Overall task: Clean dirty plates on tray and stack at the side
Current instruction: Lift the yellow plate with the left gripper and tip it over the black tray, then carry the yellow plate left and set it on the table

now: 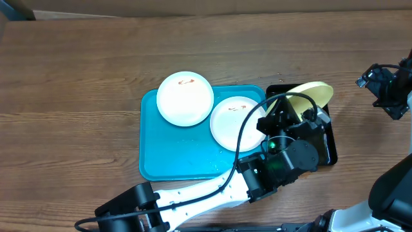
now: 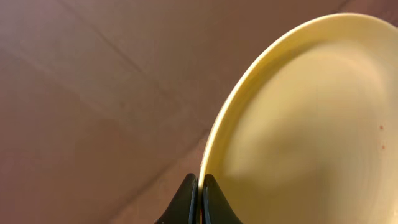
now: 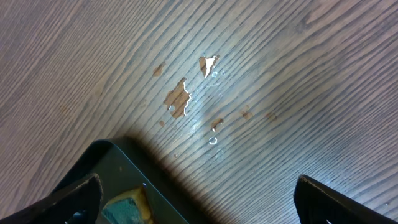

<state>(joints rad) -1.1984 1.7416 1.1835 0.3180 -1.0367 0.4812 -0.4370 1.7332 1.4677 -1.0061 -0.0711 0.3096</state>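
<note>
While left hand (image 2: 200,182) pinches smooth yellow plate (image 2: 311,124), round-cornered turquoise tray (image 1: 151,145)

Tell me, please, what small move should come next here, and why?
Probably carry the yellow plate left, away from the black tray. The left gripper is shut on the rim of the yellow plate, holding it tilted above that tray, and small specks show on it.

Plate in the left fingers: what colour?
The plate is pale yellow, plain apart from a few tiny reddish specks. The left wrist view shows it best.
</note>
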